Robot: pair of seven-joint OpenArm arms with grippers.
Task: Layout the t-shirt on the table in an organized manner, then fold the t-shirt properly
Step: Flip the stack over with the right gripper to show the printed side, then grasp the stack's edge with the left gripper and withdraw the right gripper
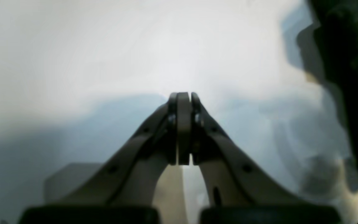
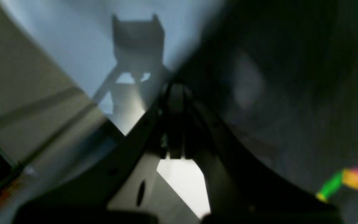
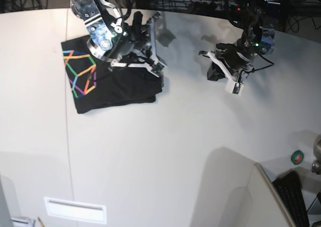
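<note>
Both end effectors closed, empty: left (image 1: 183,129), right (image 2: 176,121) beside t-shirt (image 3: 108,84).

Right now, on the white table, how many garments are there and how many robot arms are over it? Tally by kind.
T-shirt: 1, black with a rainbow line print, folded on the table
Robot arms: 2, right gripper, left gripper
Total: 3

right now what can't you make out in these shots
- Base view: the right gripper and arm cover the t-shirt's upper edge, hiding how tidy the fold is.
- Right wrist view: blurred; only a corner of the print shows.
- Left wrist view: the left gripper is shut over the table; the dark shape at the right edge is unidentifiable.
</note>
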